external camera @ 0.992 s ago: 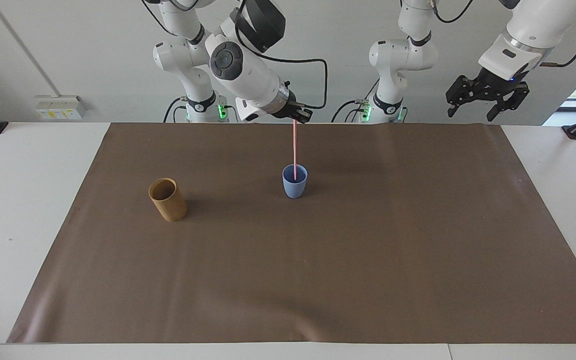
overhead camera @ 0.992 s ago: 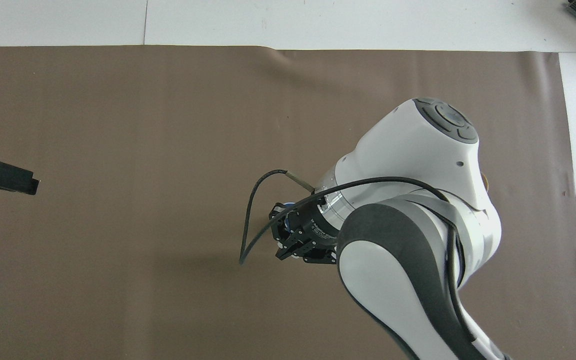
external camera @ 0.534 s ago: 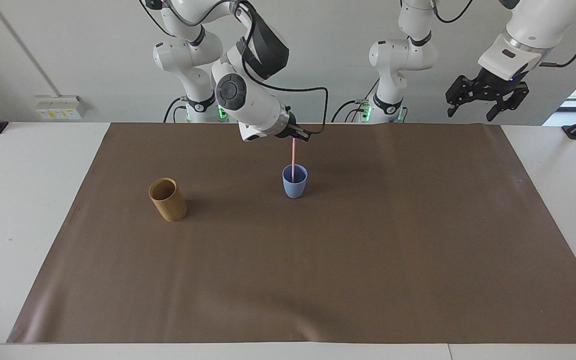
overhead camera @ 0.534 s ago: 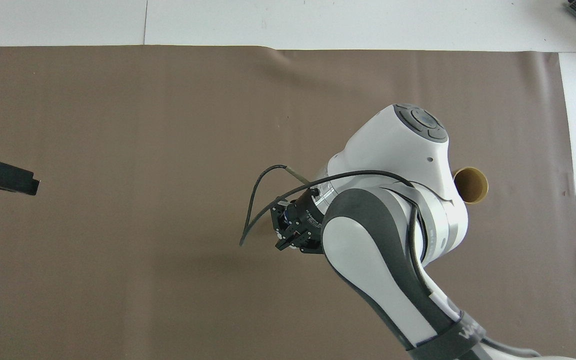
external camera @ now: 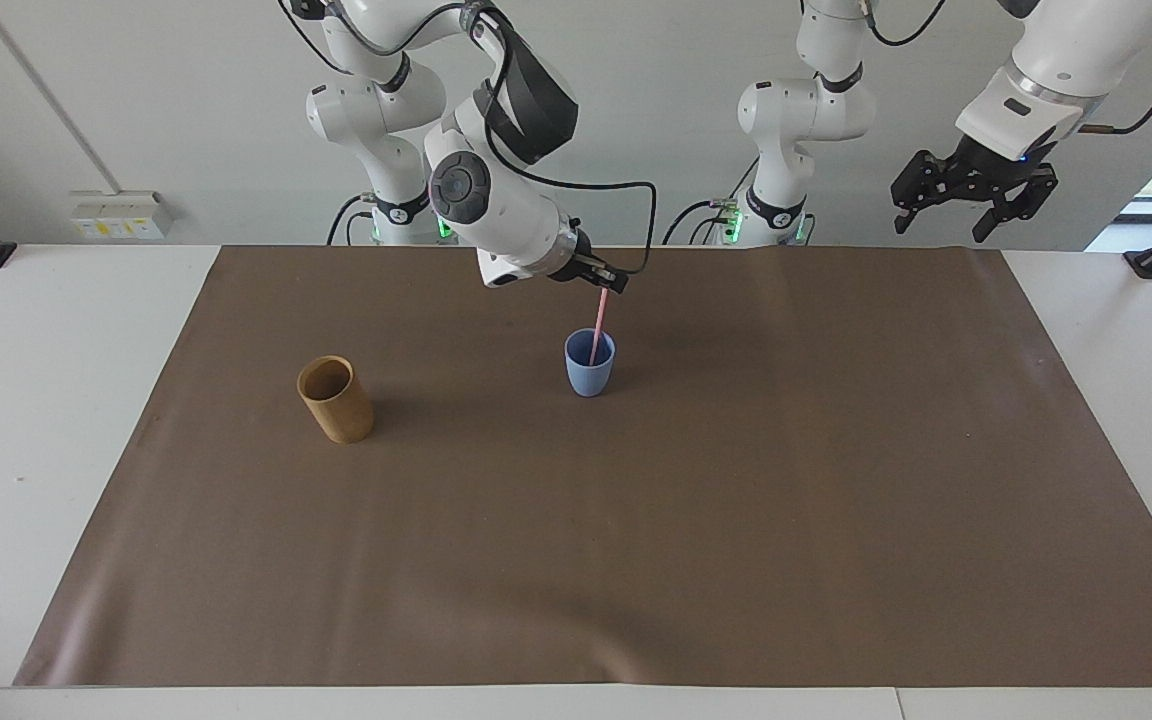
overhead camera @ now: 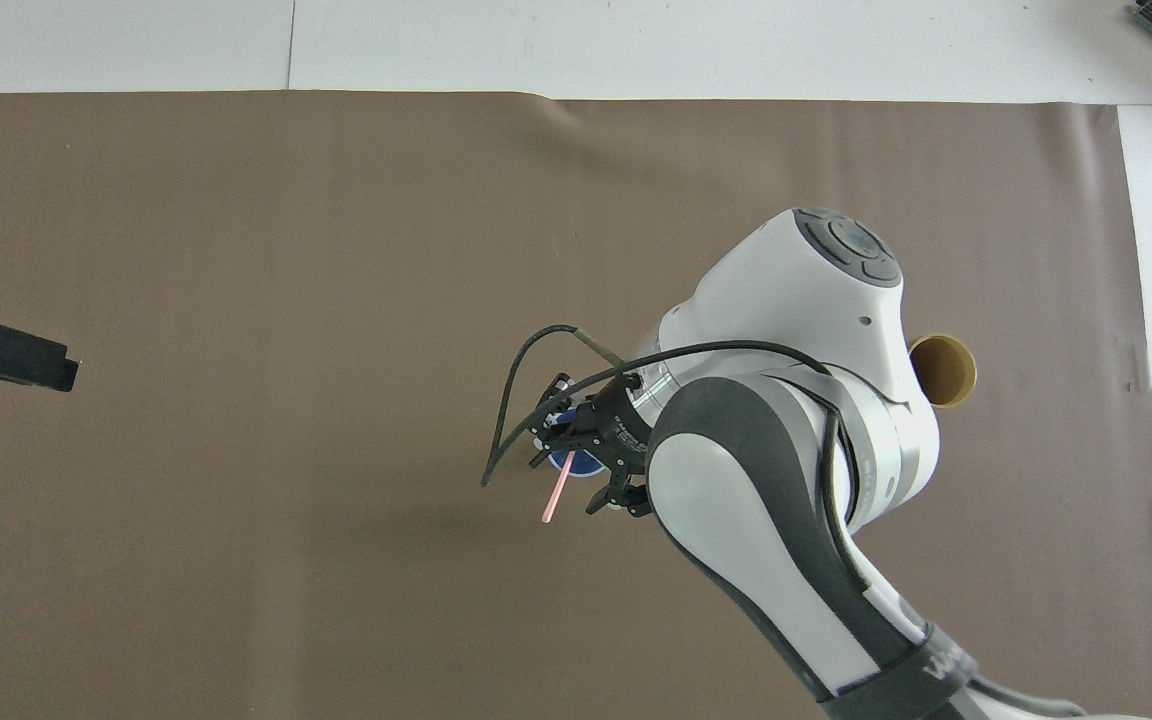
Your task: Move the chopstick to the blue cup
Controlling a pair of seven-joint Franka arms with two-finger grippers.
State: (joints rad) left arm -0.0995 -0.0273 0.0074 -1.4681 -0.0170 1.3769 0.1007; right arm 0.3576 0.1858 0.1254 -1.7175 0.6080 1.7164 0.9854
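Observation:
The light-blue cup stands upright on the brown mat, mostly covered by the right arm in the overhead view. One pale-pink chopstick stands in it, its top tilted toward the left arm's end of the table. My right gripper hovers just over the stick's top with its fingers spread open. My left gripper waits open, raised high over the left arm's end of the table.
A tan bamboo-like cup stands upright on the mat toward the right arm's end. The right arm's cable loops out beside the gripper.
The right gripper lowered the chopstick into the blue cup, then opened. The stick, upright before, now leans toward the left arm's end. The left arm has not moved.

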